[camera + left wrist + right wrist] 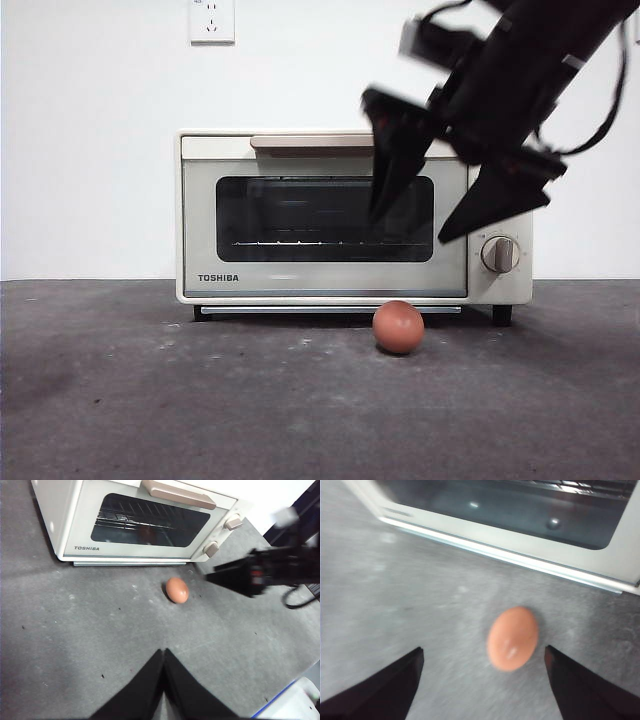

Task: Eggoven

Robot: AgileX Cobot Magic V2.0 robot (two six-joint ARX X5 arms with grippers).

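A small reddish-brown egg (398, 327) lies on the dark grey table just in front of the cream TOSHIBA toaster oven (300, 281). The oven's dark glass door is closed, with the tan handle (310, 142) on top. My right gripper (410, 228) is open and hangs in the air above the egg, in front of the door. In the right wrist view the egg (513, 638) lies between and beyond the right gripper's (482, 652) spread jaws, untouched. My left gripper (163, 651) is shut and empty, well back from the egg (177, 590).
A wall socket (211, 20) sits above the oven. One knob (500, 254) shows at the oven's right; both knobs (233, 522) show in the left wrist view. A white and blue object (295, 702) lies at the table's edge.
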